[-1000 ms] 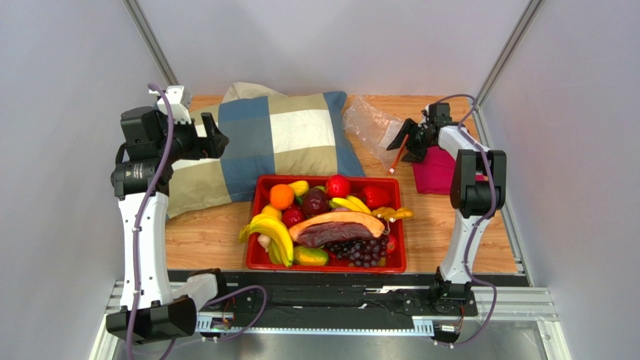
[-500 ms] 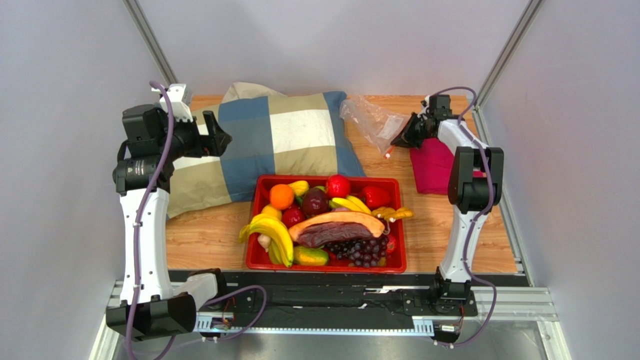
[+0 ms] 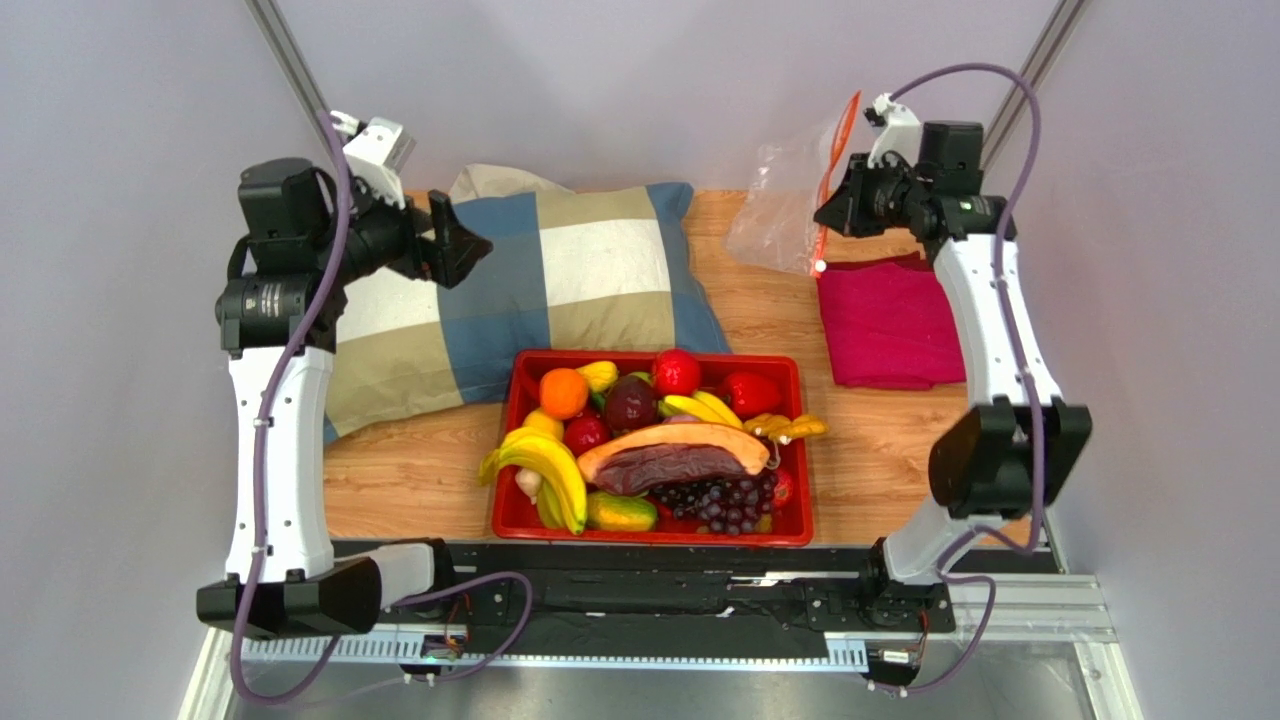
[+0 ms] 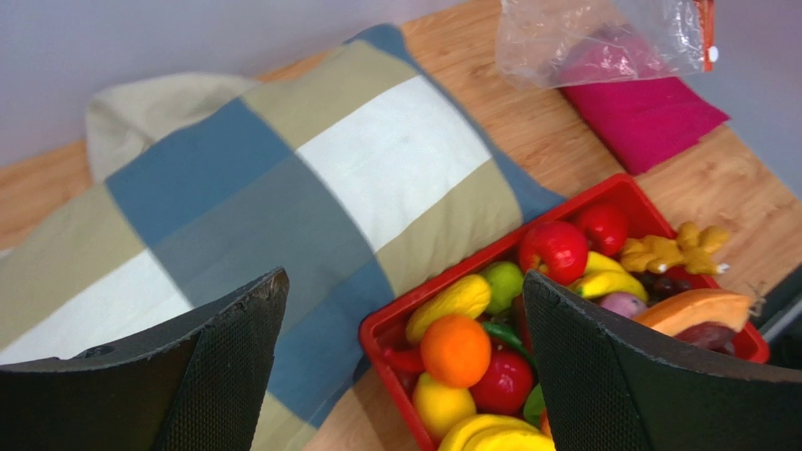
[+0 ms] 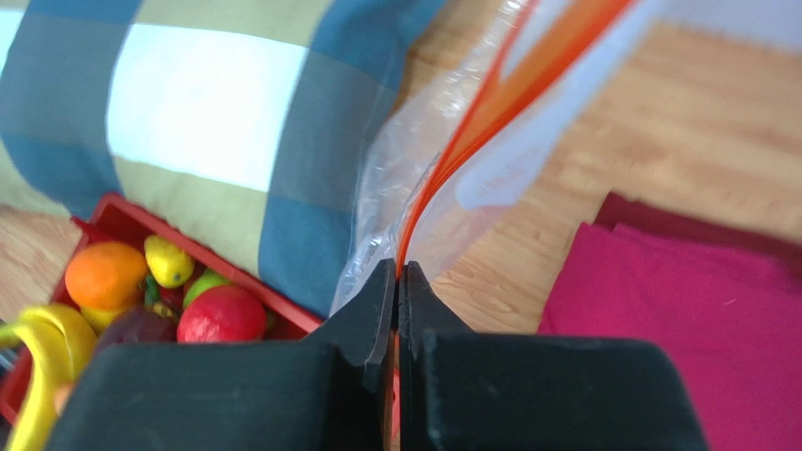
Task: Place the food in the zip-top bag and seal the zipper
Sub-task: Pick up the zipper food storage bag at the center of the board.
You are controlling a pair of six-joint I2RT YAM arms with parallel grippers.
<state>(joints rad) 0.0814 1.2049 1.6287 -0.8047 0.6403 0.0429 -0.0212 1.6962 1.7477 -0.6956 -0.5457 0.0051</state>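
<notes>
Above the far right corner of the bench (image 3: 421, 465), the right jaws are pinched tight on the zipper (image 5: 508, 80) of the zip-top bag (image 3: 778, 195). The bag hangs from them beside the folded magenta cloth (image 3: 894, 323); whether its lower end touches the wood I cannot tell. Holding the stiffer red-orange strip rather than the thin film probably gives a surer grip and lets the crinkly clear plastic drape below.

The left jaws stand wide apart and empty, raised over the soft checked pillow (image 3: 556, 278) at the far left, likely ready to take the other side of the mouth.

All the food (image 3: 661, 435) lies piled in the red tray (image 3: 655, 357) at the near edge. The pieces are glossy, hard-looking toys: a long orange-rimmed slice (image 3: 676, 450) with maroon flesh, curved bananas, round fruit and knobbly grapes. None is in the bag yet.
</notes>
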